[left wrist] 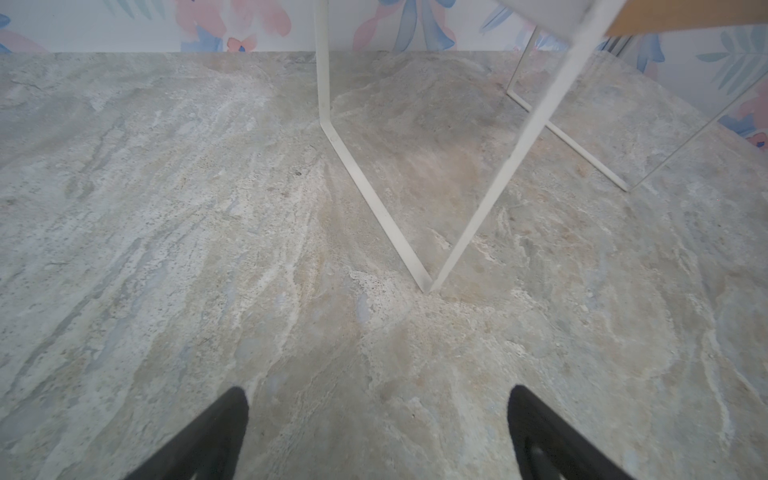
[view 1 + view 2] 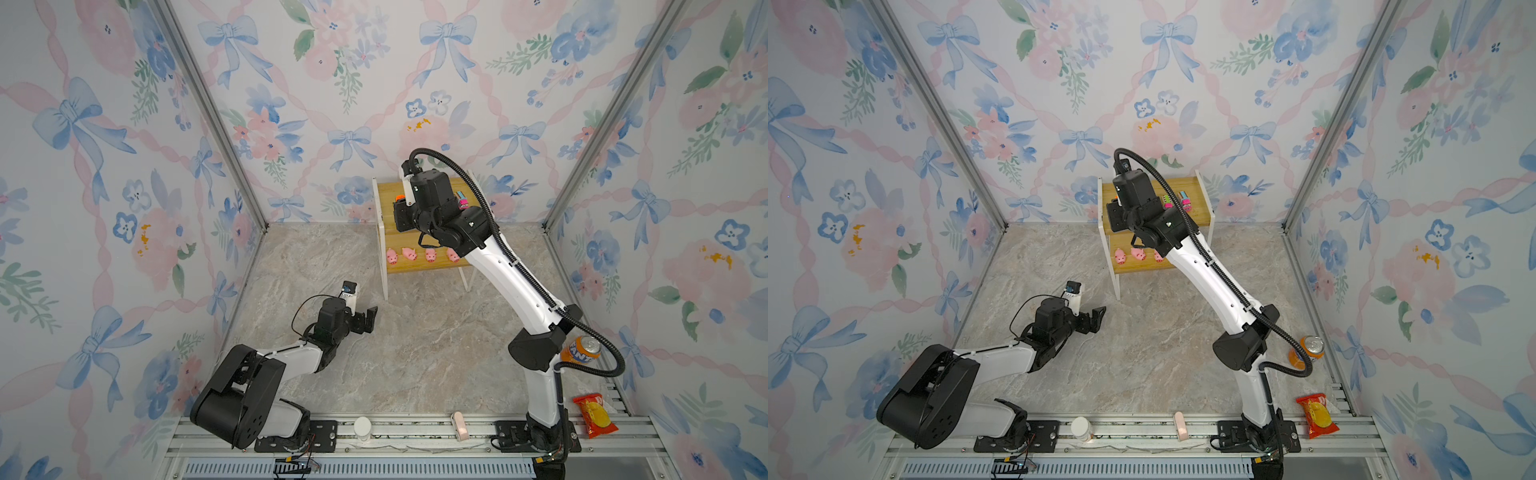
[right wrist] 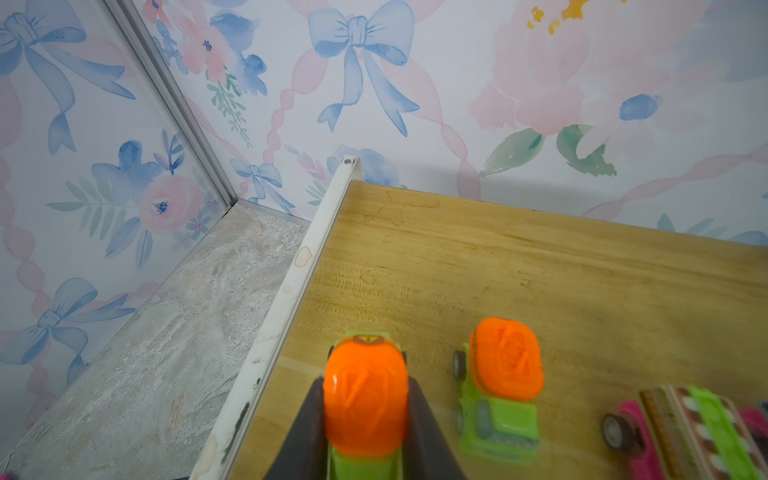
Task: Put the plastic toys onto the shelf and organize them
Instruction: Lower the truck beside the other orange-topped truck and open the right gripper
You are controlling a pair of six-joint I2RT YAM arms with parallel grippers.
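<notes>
Two small green plastic trucks with orange tops are showing properly only in the right wrist view, because the right arm is covering them in both top views. The right gripper is clamping its black fingers on the gripped truck at the top board of the two-tier wooden shelf with thin white frame, right beside the framed edge. Its wheels are getting cut off, so contact with the board is unclear. The free truck is standing just beside it, not touching. A pink multicoloured bus is running out of view. Four pink plastic pigs are lining the lower board. The left gripper is hovering spread wide and empty over the marble-look tabletop, near a shelf leg.
</notes>
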